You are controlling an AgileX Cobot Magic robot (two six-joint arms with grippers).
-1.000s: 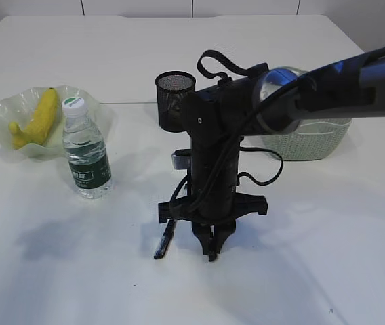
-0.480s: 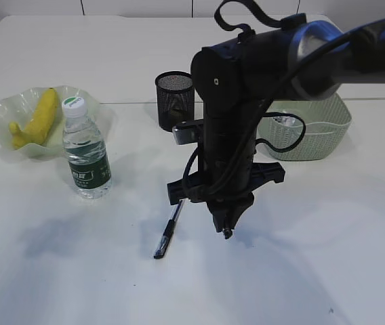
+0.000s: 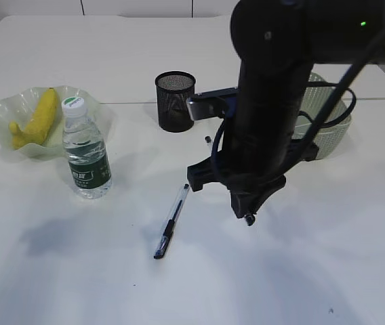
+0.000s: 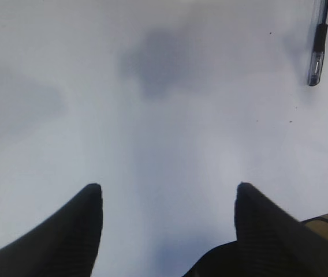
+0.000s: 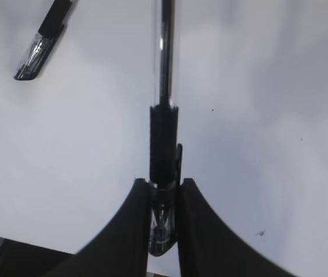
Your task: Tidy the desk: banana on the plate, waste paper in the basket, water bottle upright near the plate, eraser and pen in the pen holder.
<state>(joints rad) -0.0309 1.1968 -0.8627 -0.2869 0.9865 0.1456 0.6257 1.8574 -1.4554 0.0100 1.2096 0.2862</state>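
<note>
My right gripper (image 5: 164, 183) is shut on a black-capped pen (image 5: 164, 115) that sticks straight out from between the jaws. In the exterior view this gripper (image 3: 248, 215) hangs pointing down above the table, right of a second pen (image 3: 171, 229) lying flat. That lying pen also shows in the left wrist view (image 4: 317, 52). My left gripper (image 4: 168, 187) is open over bare table. The banana (image 3: 41, 116) lies on the plate (image 3: 3, 108). The water bottle (image 3: 86, 152) stands upright beside it. The mesh pen holder (image 3: 175, 101) stands behind. Eraser and waste paper are out of sight.
The pale woven basket (image 3: 331, 132) stands at the right, largely hidden behind my right arm (image 3: 274, 101). White table (image 3: 77, 284) stretches along the front. The left arm is outside the exterior view.
My right arm has risen from the table and swung right and back, its gripper staying shut. The pen lying on the table, earlier partly covered, now shows in full.
</note>
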